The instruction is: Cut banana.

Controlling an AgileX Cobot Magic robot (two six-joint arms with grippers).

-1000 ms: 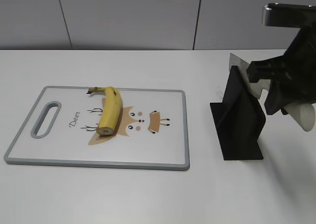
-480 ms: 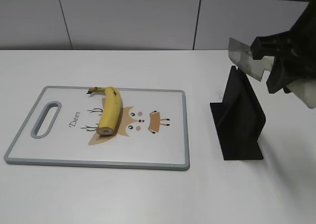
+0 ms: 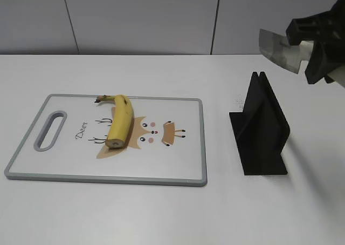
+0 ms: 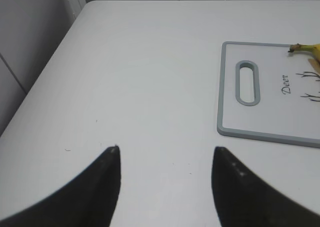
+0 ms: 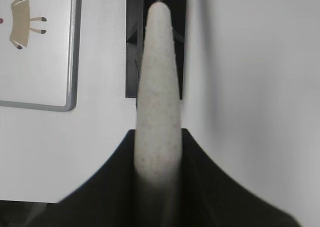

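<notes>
Banana (image 3: 120,121), smooth yellow and gently curved, lies on the white grey-rimmed cutting board (image 3: 161,179), its flat cut end over the deer print (image 3: 141,136). Right gripper (image 3: 318,53) hangs above the matte black slotted knife stand (image 3: 261,129), clamped on a knife (image 3: 277,49) with a speckled pale handle (image 5: 157,97). Left gripper (image 4: 165,159) hovers over bare white table (image 4: 140,77), its tapered black fingers (image 4: 107,174) spread apart, holding nothing.
</notes>
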